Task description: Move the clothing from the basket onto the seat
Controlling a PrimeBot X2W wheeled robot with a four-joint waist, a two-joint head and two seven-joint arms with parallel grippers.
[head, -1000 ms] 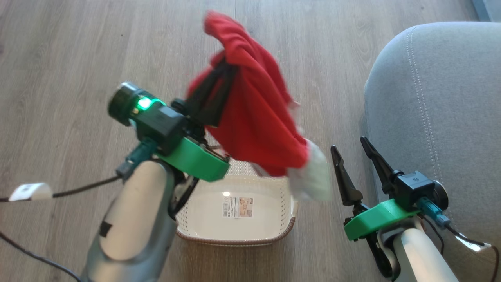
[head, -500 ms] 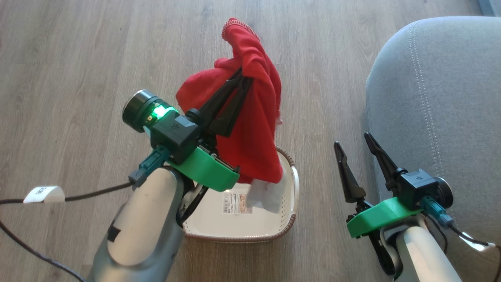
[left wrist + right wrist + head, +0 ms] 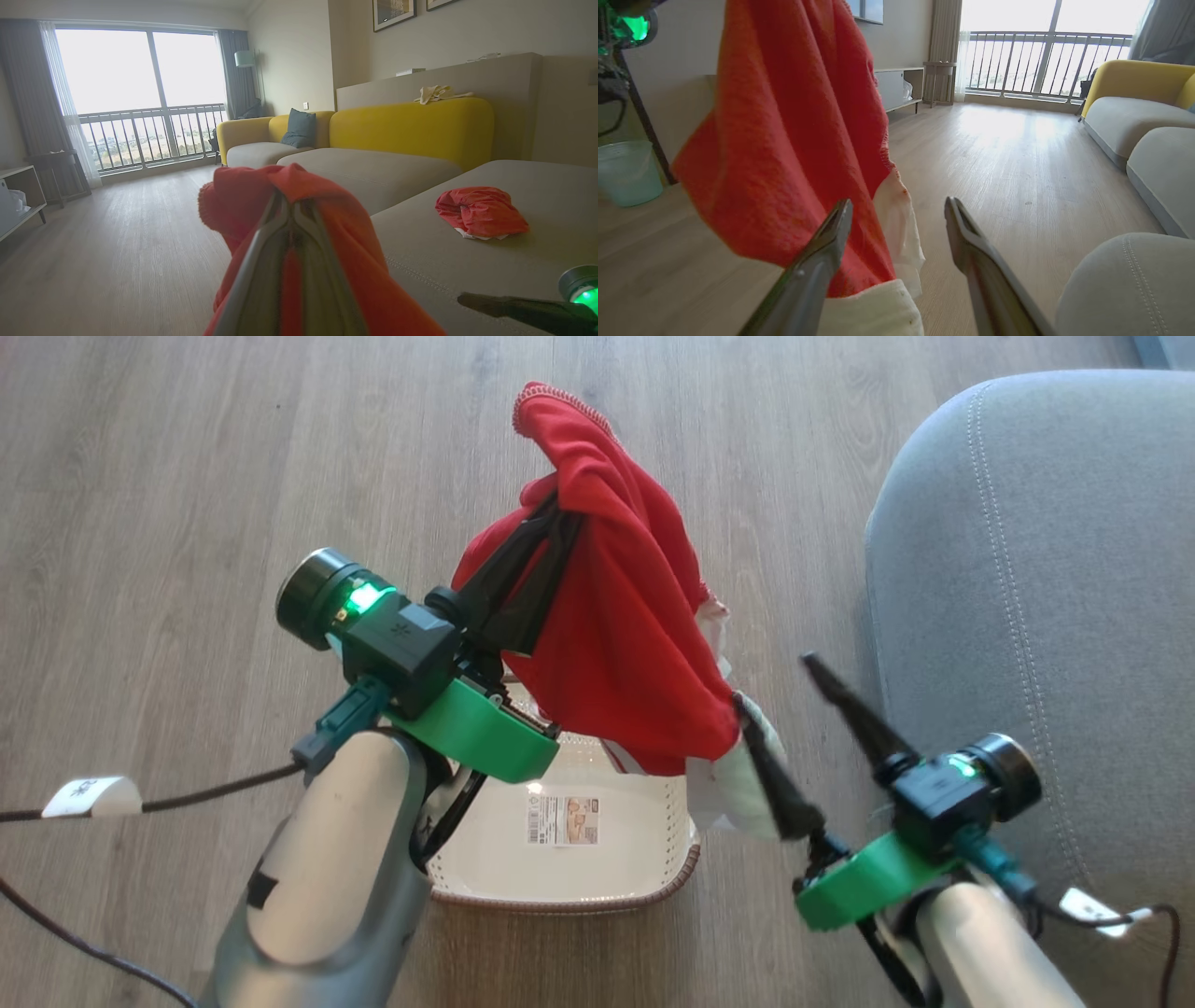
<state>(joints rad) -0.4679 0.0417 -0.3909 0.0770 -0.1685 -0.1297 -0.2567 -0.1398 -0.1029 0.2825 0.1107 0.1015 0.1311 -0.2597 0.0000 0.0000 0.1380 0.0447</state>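
Note:
My left gripper is shut on the red clothing, which hangs in the air above the cream basket. The basket's floor shows only a label sticker. The garment's white cuff dangles at its lower right, against my right gripper, which is open with one finger at the cuff. The right wrist view shows the red cloth to the left of its open gripper. The grey seat is at the right. In the left wrist view another red garment lies on the seat.
Wood floor surrounds the basket. A black cable with a white tag runs to my left gripper's camera at the left. A teal bin and a low cabinet stand farther off. Yellow sofa backs rise behind the grey cushions.
My right gripper has swung left and turned toward the hanging garment, reaching its white cuff. The garment has swung back to the right, and my left gripper still holds it.

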